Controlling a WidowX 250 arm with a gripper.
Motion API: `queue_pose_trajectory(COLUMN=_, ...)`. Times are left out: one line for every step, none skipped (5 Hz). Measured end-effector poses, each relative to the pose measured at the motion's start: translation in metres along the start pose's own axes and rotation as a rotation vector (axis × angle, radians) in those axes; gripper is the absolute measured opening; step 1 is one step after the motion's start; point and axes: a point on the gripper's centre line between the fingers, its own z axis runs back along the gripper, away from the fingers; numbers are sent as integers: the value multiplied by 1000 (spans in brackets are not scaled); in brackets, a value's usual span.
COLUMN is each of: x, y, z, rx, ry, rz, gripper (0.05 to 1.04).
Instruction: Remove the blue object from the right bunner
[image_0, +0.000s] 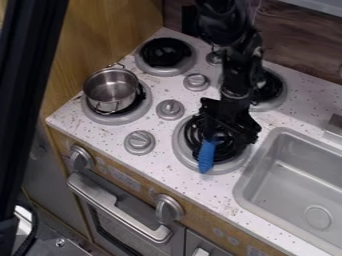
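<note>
Bar (30, 95), black and slanting, runs down the left side of the frame. Next come an oven knob (81, 158) and the oven handle (117, 207) at lower left, then a metal pot (112, 90) on the burner at left. Above and right of it, toward the top, is a black-coiled burner (165, 52), with silver knobs (170, 109) between the burners. Just below centre, the blue object (206, 156) lies at a slant on the right front burner (180, 146), its lower end over the rim. The gripper (230, 134) hangs over its upper end; whether the jaws are released or clenched on it, I cannot tell. The arm (235, 65) partly hides the rear burner (278, 100); the sink (287, 172) sits at lower right.
</note>
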Motion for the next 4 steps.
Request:
queue_pose_trajectory(x=-7, y=7, z=4, rx=25, ry=-31, rz=15, gripper=999)
queue_pose_trajectory(x=-3, y=15, z=39, rx=60, ry=-116, rz=73, gripper=999)
queue_pose_trajectory(x=-6, y=15, z=42, rx=48, ry=-105, rz=120, gripper=999)
queue_pose_trajectory(x=-7, y=16, z=23, rx=51, ry=-45, rz=244, gripper=999)
